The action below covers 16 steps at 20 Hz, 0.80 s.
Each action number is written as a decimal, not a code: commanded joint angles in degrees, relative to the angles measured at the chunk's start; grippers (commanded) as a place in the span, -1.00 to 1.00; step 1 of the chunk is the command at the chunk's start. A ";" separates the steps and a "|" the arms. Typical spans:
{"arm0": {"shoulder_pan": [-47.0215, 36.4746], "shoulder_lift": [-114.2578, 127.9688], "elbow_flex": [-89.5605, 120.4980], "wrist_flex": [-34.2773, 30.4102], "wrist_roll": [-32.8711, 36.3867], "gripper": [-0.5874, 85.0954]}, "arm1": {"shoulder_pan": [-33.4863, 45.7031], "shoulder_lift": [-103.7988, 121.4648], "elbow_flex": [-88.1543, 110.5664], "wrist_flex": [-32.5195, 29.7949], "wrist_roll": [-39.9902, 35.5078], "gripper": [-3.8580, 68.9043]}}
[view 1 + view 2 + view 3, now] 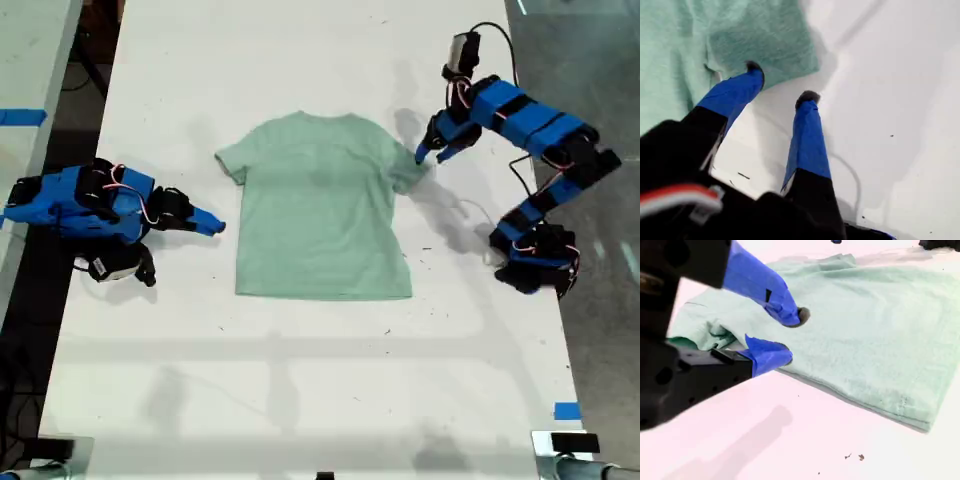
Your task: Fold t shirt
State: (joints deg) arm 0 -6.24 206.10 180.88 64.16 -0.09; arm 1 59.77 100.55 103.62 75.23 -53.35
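- We work over a white table [300,380] that fills the exterior view, with bare white at its six o'clock edge, a blue tape mark [566,411] near five o'clock, and darker floor down both sides.
- Moving up, the t shirt [320,205] lies flat and face down at the centre, hem toward six o'clock, collar toward twelve, both sleeves spread.
- At nine o'clock our second gripper [785,337] sits low on the table, pointing at the shirt's side below the sleeve. Its jaws stand apart with nothing between them, tips just short of the cloth.
- At two o'clock our first gripper [782,82] reaches down at the other sleeve. Its jaws are spread too, one fingertip [754,67] over the sleeve's edge and the other over bare table; whether it touches the cloth we cannot tell.
- We judge the shirt light, limp and thin: it should drape, drag and wrinkle rather than hold shape. It is best pinched at a hemmed edge, at the sleeve cuff or shoulder seam, where the doubled cloth gives the jaws something to bite.
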 commanded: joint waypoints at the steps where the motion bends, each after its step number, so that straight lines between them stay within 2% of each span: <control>1: -0.70 0.26 -0.26 -1.32 0.44 -0.79 | 1.49 -5.80 -4.22 -4.39 -1.49 -0.43; 6: -0.70 0.26 -0.26 -1.32 0.44 -0.79 | 1.41 -13.10 -3.34 -11.07 -1.05 -0.42; 11: -0.70 0.26 -0.26 -1.32 0.44 -0.79 | 0.97 -11.95 -1.14 -14.33 -0.18 -0.46; 13: -0.70 0.26 -0.26 -1.32 0.44 -0.79 | 0.79 -9.67 0.26 -15.38 0.53 -0.55; 15: -0.70 0.26 -0.26 -1.32 0.44 -0.79 | 0.53 -8.88 0.35 -15.12 1.23 -0.86; 16: -0.70 0.26 -0.26 -1.32 0.44 -0.79 | 0.53 -8.88 0.35 -14.77 1.49 -0.86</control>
State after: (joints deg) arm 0 -6.24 206.10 180.88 64.16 -0.09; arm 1 60.29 89.74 103.97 60.12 -52.82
